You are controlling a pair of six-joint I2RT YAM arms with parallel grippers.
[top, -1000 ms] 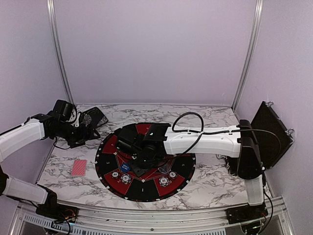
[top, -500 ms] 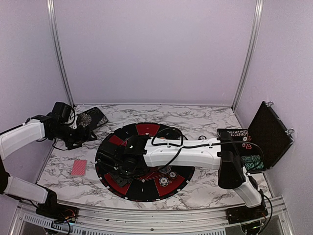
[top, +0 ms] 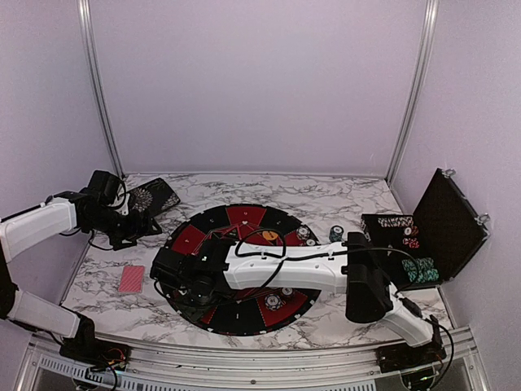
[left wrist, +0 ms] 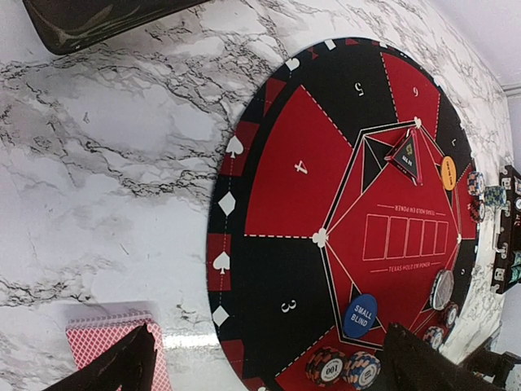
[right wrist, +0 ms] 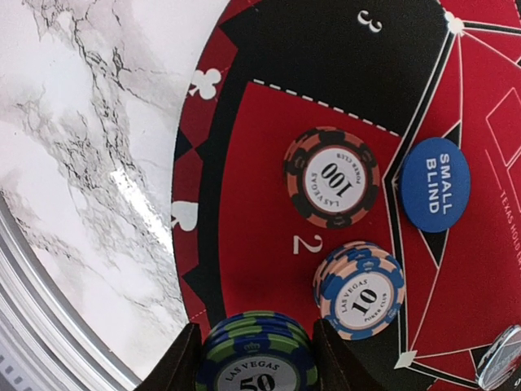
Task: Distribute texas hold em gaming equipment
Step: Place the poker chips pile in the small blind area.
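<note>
My right gripper is shut on a short stack of green-and-blue "50" chips, held low over the red sector marked 2 of the round mat. On that sector stand a "100" chip stack and a "10" chip stack, with the blue small-blind marker just beyond. My left gripper hangs open over the mat's left edge, and the red-backed cards lie on the marble by its left finger. An orange disc rests on the mat's far side.
The open black case with racked chips stands at the right edge. A dark patterned tray lies at the back left near the left arm. More chips sit near the mat's back right rim. My right arm spans the mat.
My right arm has swung from the mat's middle to its front-left sector, uncovering the case on the right. The left arm has barely moved.
</note>
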